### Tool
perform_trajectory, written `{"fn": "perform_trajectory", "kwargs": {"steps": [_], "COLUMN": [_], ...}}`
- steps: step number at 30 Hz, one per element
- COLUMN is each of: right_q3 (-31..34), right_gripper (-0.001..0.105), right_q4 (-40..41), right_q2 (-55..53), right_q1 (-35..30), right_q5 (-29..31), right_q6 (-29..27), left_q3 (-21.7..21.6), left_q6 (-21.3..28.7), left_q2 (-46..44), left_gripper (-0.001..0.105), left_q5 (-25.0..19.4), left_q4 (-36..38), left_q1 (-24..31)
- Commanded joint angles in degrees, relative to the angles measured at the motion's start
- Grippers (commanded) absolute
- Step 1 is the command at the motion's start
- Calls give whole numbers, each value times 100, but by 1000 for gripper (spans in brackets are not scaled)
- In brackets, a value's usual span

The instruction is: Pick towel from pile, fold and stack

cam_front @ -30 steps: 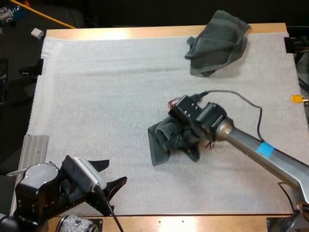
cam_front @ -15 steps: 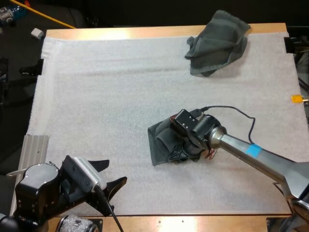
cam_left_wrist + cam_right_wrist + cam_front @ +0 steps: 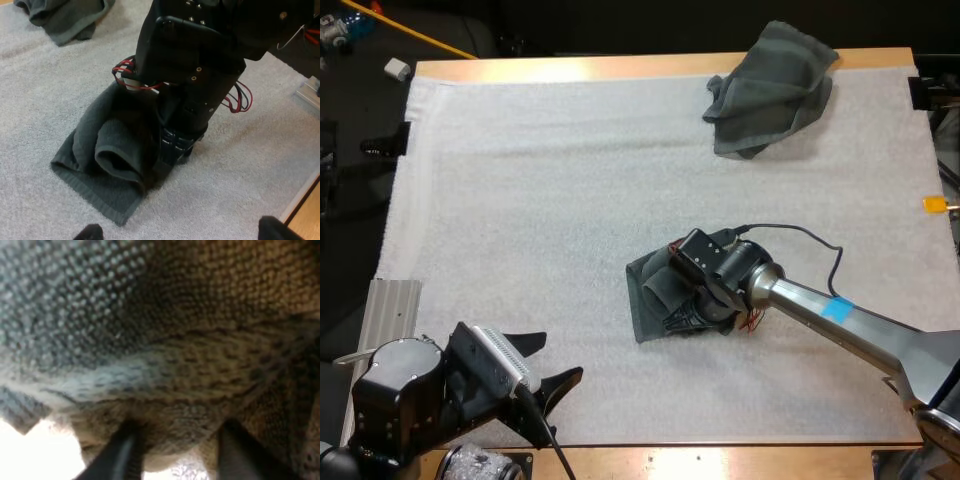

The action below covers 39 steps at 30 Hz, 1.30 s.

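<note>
wooden table (image 3: 620, 68) | white mat (image 3: 540, 200) on it | bunched towel (image 3: 648, 298) mid-mat | crumpled towel (image 3: 770, 85) far-right corner

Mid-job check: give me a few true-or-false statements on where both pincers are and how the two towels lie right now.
The right pincer is down on the centre towel. True.
The left pincer holds a towel. False: it is open, by the near left corner of the mat, clear of both towels.
A second towel lies crumpled at the mat's far right corner. True.
The two towels touch. False: bare mat lies between them.
</note>
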Motion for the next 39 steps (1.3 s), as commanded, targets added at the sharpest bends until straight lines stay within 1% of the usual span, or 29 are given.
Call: {"fn": "perform_trajectory", "kwargs": {"steps": [1,2,4,6,11,13,21,28,36,39], "right_q3": [23,18,11,9,-9,-111,-963,-1559,-1935,-1751], "right_gripper": [11,5,2,1,0,0,0,0,0,0], "right_q4": [28,34,30,54,108,29,-14,-265,-720,-383], "right_q2": [37,36,16,-14,-201,-219,-569,-561,-536,-543], "right_q1": [-17,-20,-21,-20,-10,7,4,-66,-281,-186], "right_q5": [43,63,91,116,264,252,792,1175,1182,950], "right_q6": [81,91,88,70,-14,6,-439,-551,-594,-520], "left_q3": [-22,-27,-27,-27,-27,-29,-28,-25,-24,-27], "left_q6": [-31,-33,-37,-37,-29,-21,-22,-9,-12,-38], "left_q2": [22,18,19,19,7,-6,15,3,8,6], "left_gripper": [60,60,60,60,60,60,60,60,60,60], "left_q5": [57,54,58,56,54,30,33,25,18,41], "left_q4": [54,60,68,62,68,80,108,122,120,93], "left_q1": [-18,-21,-20,-24,-25,-25,-25,-30,-28,-21]}}
